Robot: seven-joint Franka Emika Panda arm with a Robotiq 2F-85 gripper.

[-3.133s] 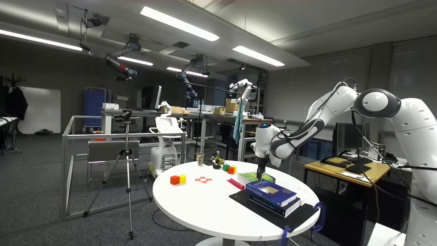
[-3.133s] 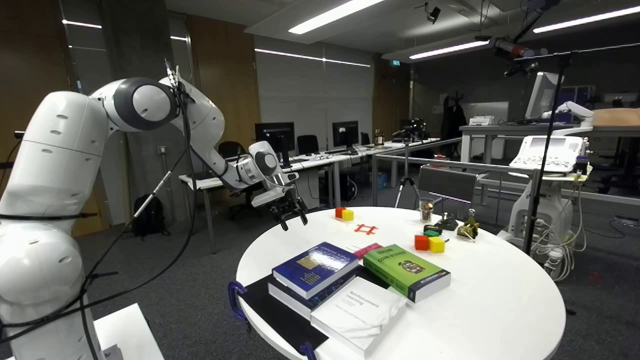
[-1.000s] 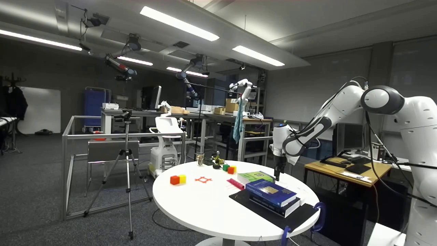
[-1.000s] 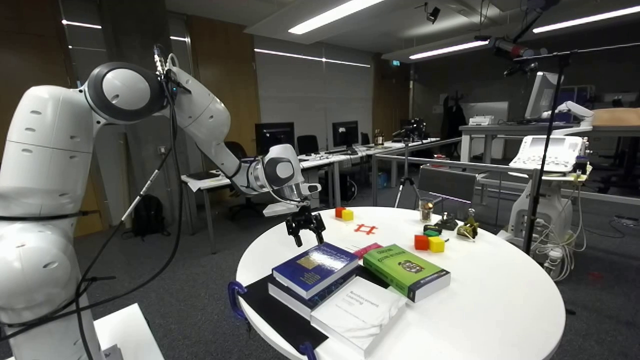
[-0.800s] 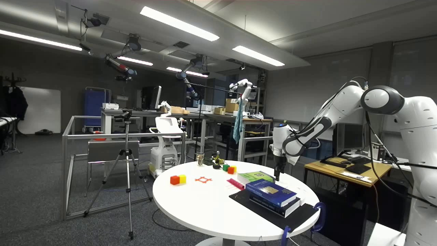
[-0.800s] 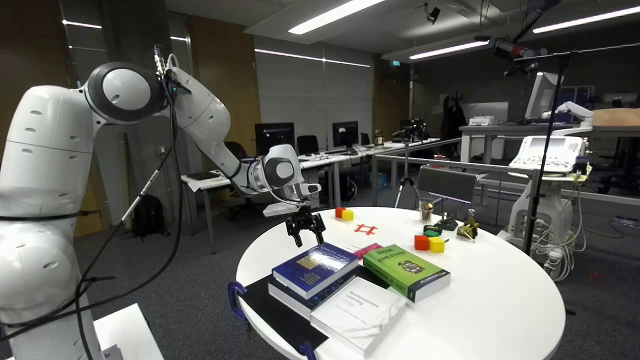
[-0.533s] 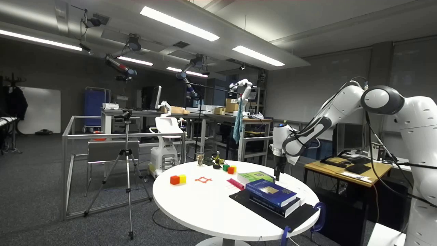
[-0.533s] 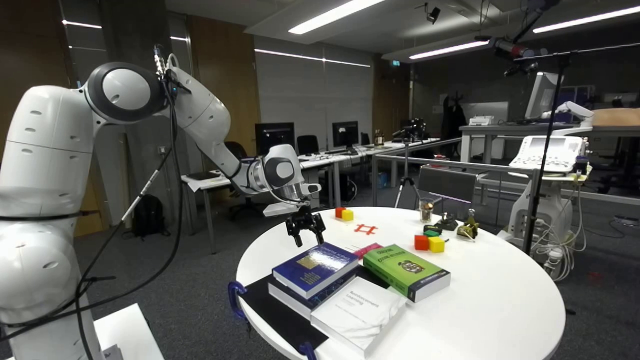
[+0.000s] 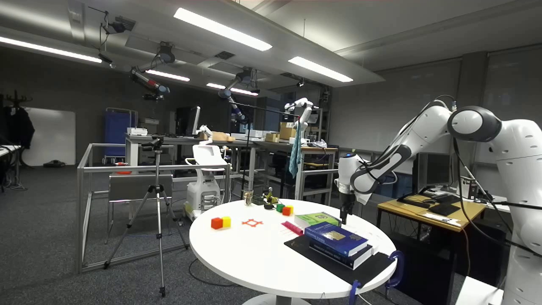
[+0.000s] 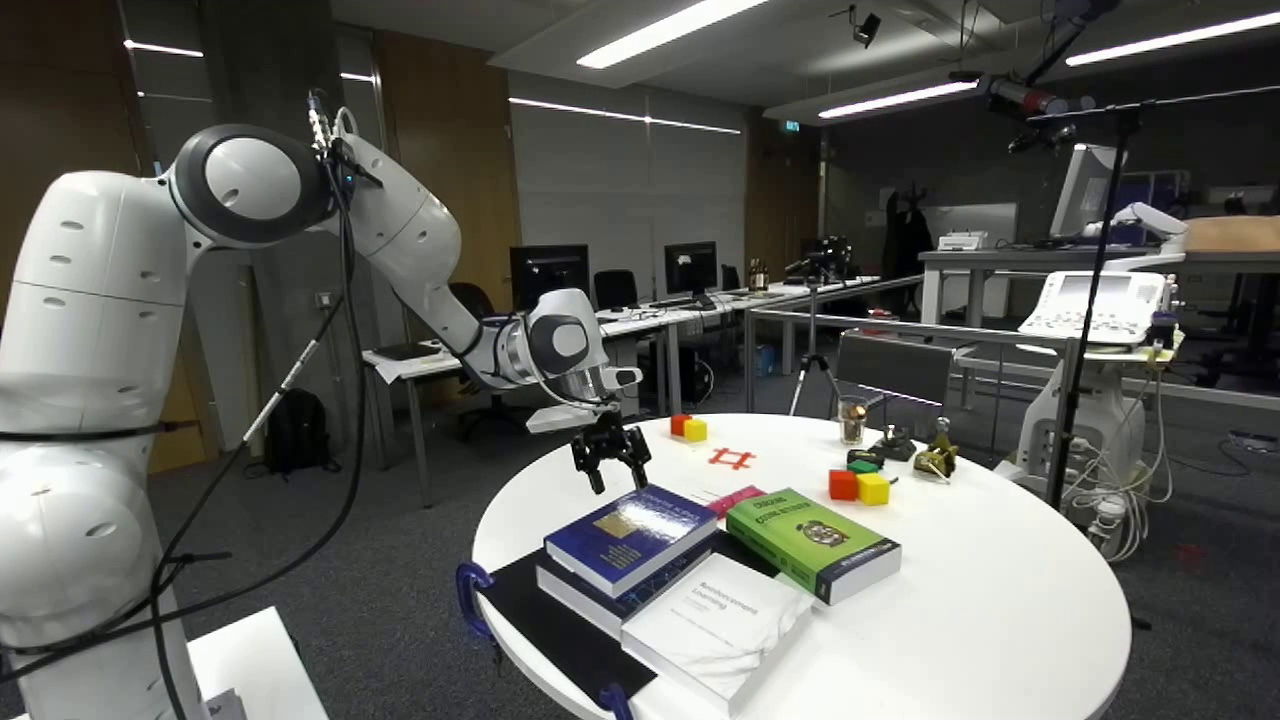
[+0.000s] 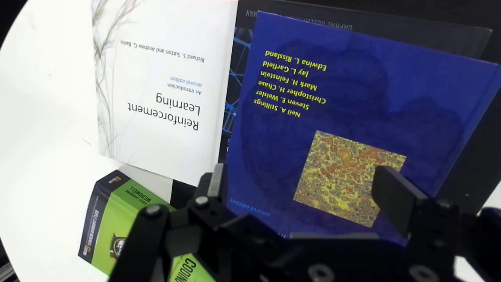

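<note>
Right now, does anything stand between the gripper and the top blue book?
Nothing visible: in the wrist view, the blue book shows uncovered past the open gripper; the white book and green book lie aside.

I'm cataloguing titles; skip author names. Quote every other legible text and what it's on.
"Reinforcement Learning": white book
"An Introduction": white book
"second edition": white book, blue book
"COGNITIVE SCIENCE", blurred: blue book
"CRACKING", blurred: green book
"CODIN", cut off: green book
Too small or blurred: dark book spine, green sign
</note>
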